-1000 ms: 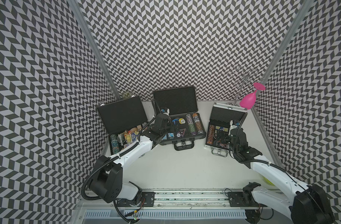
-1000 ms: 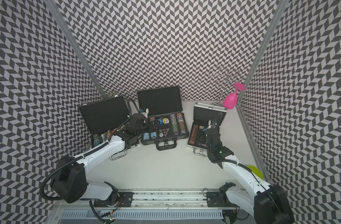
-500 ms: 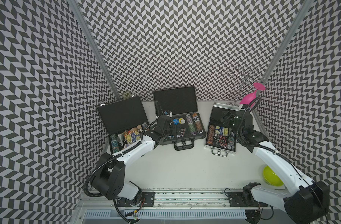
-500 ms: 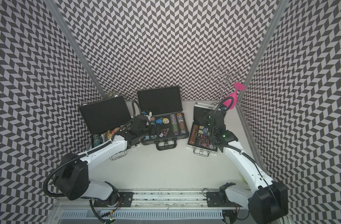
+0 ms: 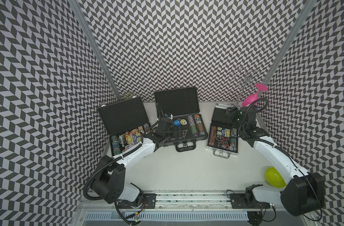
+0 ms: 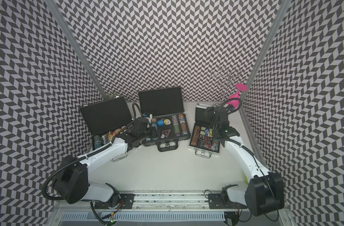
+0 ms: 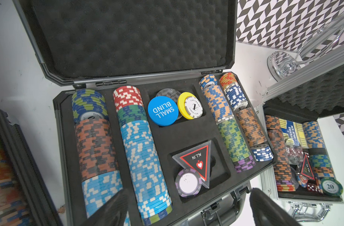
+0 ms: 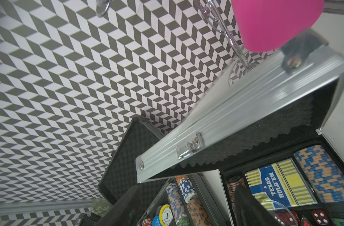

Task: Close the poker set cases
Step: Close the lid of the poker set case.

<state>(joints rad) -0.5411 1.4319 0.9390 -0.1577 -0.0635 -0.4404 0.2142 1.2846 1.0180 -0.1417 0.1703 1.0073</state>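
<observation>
Table: white.
Back left: black case.
Back middle: grey case.
Back right: silver case, chrome rack behind.
Cases: all open.
Front right: yellow-green bowl.

The left arm and right arm have glossy white curved shells between bulky matte black joint housings. A black ribbed hose loops off each, and thin black cables run along the white links under white ties. A green light glows on the right wrist. The left gripper has matte black fingers. Black screwed base plates sit on a metal rail at the bench's near edge.
</observation>
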